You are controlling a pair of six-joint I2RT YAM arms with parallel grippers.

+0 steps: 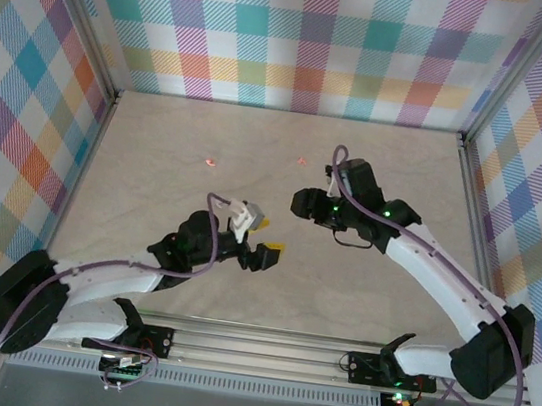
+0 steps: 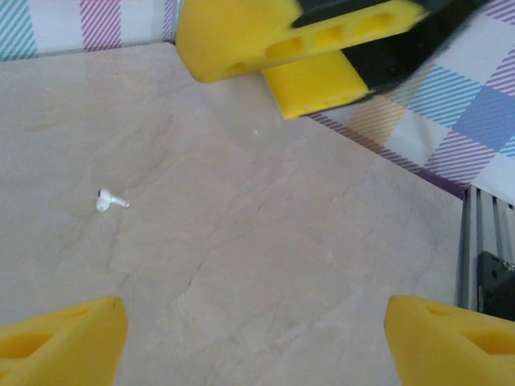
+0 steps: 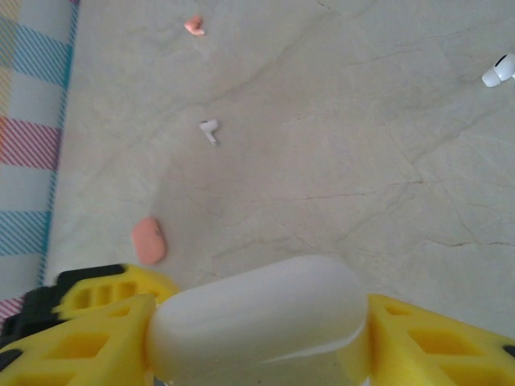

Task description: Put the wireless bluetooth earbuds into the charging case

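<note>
White case (image 3: 265, 310) in right pincer (image 3: 256, 342); table (image 3: 338, 145) looks mostly open toward wall (image 3: 32, 121).

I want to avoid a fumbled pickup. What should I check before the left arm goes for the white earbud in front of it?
1. White case secured in the right pincer: ok, clamped between both fingers.
2. Left pincer open and empty: ok, the fingers stand wide apart with bare table between them.
3. White earbud free to pick: ok, it lies alone and nothing touches it.
4. Left pincer lined up on that earbud: not ok, it lies ahead and off to one side.
5. Case lid open to receive it: cannot tell.
</note>
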